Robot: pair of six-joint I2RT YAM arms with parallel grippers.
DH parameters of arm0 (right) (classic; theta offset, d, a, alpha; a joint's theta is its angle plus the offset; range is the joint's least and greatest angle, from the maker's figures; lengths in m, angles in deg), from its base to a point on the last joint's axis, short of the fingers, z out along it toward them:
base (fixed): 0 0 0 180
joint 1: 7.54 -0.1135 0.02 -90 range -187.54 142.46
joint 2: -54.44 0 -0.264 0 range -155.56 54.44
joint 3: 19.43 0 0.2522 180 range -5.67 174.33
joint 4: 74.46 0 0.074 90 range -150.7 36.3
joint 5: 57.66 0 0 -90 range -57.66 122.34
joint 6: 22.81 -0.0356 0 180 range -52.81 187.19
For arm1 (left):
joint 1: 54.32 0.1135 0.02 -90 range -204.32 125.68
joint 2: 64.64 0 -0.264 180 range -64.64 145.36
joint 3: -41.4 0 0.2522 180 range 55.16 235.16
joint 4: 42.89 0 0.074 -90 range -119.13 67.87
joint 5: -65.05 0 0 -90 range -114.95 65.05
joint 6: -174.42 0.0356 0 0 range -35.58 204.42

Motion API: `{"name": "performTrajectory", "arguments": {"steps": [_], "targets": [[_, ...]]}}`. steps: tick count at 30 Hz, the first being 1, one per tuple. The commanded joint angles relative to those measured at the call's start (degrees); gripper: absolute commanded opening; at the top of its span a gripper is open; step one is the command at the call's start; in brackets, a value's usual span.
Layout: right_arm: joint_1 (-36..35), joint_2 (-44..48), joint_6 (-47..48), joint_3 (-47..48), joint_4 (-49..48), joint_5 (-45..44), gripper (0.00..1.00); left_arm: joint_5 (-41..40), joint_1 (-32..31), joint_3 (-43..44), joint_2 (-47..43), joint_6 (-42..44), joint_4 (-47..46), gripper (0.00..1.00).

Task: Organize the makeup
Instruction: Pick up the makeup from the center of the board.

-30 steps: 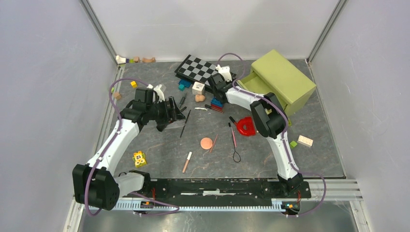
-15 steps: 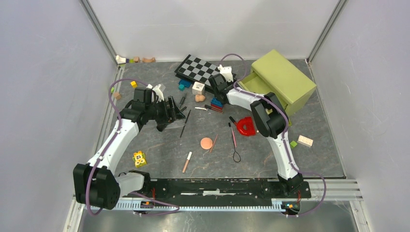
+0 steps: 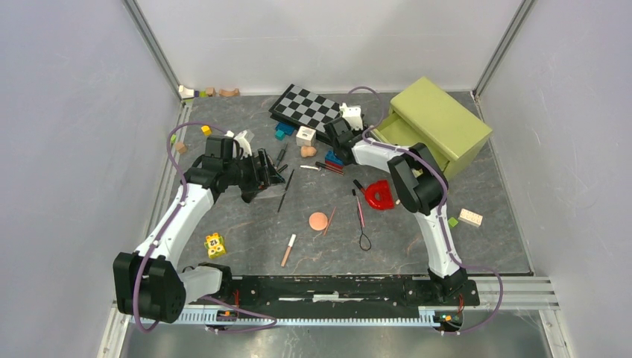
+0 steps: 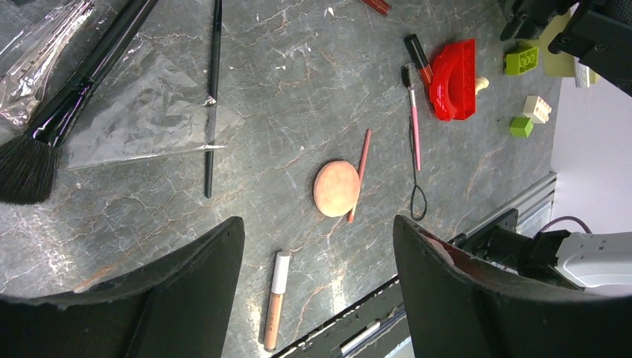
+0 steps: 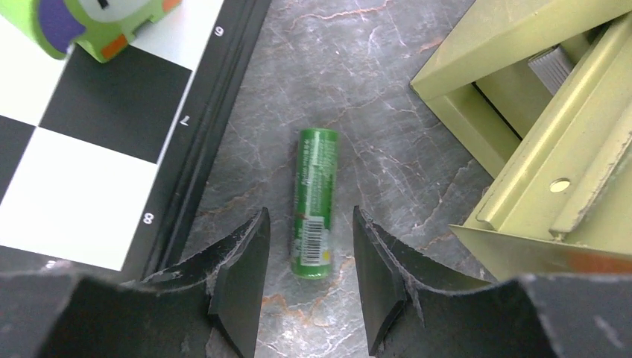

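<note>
The makeup lies scattered on the grey table. A round peach puff (image 3: 318, 221) (image 4: 336, 188) touches a thin pink pencil (image 4: 358, 175), with a peach tube with a white cap (image 4: 276, 300) nearer the rail. A big black brush (image 4: 71, 97) and a thin black brush (image 4: 212, 97) lie by a clear plastic bag (image 4: 149, 112). A pink-handled brush (image 4: 414, 127) lies next to the red piece. My left gripper (image 4: 318, 246) (image 3: 270, 170) hovers open and holds nothing. My right gripper (image 5: 309, 246) (image 3: 344, 127) is open, its fingertips flanking the near end of a green labelled tube (image 5: 315, 203) without touching it.
A checkerboard (image 3: 313, 107) (image 5: 89, 164) lies just left of the green tube. The olive drawer box (image 3: 436, 123) (image 5: 536, 149) stands open on its right. A red horseshoe piece (image 3: 380, 194) and toy bricks, one yellow (image 3: 215, 244), lie about.
The right gripper has shifted a little to the right, toward the drawer box, and its jaws have narrowed slightly. The left arm has not moved.
</note>
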Motion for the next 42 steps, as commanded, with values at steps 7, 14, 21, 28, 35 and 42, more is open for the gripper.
{"name": "performTrajectory", "arguments": {"steps": [7,14,21,28,35,42], "targets": [[5.19,1.91,-2.96,-4.40,3.31,5.42,0.45,2.16,0.74,-0.11,0.03,-0.31,-2.07,0.79],[5.66,1.61,-2.51,-4.78,1.34,10.79,0.31,2.18,0.95,-0.07,0.11,-0.31,-2.12,0.79],[5.52,3.24,-1.86,-6.66,0.31,11.94,0.24,2.77,1.36,-0.23,0.27,-0.48,-2.37,0.79],[2.96,9.72,1.06,-13.95,-2.15,11.22,0.23,2.94,1.65,-0.38,-0.05,-0.49,-2.60,0.79],[1.80,15.74,0.63,-23.60,-2.59,17.03,0.24,2.87,1.74,-0.46,-0.24,-0.49,-2.63,0.79],[-0.58,18.50,3.54,-27.96,-2.00,20.69,0.28,2.77,1.74,-0.44,-0.42,-0.44,-2.64,0.79]]}}
